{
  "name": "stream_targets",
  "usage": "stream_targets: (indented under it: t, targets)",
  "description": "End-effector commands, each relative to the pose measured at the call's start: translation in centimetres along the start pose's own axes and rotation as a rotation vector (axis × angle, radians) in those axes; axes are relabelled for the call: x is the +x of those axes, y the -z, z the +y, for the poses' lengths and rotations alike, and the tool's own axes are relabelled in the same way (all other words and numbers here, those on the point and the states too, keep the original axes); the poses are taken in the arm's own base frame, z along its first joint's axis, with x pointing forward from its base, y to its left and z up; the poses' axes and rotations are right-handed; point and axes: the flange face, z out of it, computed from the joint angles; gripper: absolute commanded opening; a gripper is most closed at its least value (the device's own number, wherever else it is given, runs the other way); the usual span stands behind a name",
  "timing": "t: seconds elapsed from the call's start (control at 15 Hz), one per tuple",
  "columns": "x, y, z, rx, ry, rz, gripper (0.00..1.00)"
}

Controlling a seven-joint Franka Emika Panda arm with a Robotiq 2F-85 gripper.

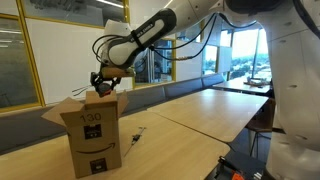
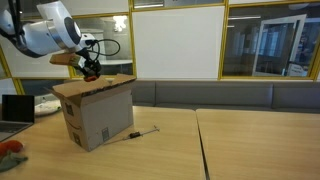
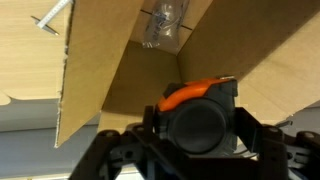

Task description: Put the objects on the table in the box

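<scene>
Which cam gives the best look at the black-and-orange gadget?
Wrist view: the gadget fills the lower frame, its orange top and black body clear, over the open box. In both exterior views it is only a small object with a bit of orange-red showing in the gripper above the box.

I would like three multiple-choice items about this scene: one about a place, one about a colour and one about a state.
1. Where is the tool?
A. over the open box
B. on the floor
C. inside a drawer

2. What colours has the gadget in the tool?
A. green and white
B. black and orange
C. all blue

3. How are the box's top flaps?
A. taped shut
B. cut off
C. open

Answers:
1 A: both exterior views show the tool above the box's top.
2 B: the wrist view shows an orange part on a black body.
3 C: the wrist view looks into the box, down to a clear packet.
</scene>
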Motion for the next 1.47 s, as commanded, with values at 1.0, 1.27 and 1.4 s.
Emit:
stream_targets:
  t: [1.0, 1.27, 1.4]
  targets:
    - [2.6, -7.2, 5.3, 0.009, -0.078, -0.290, 1.00]
    - [2.9, -3.3, 6.9, 0.002, -0.105, -0.228, 1.00]
    - [2.8, -0.6, 8.0, 0.000, -0.131, -0.187, 1.00]
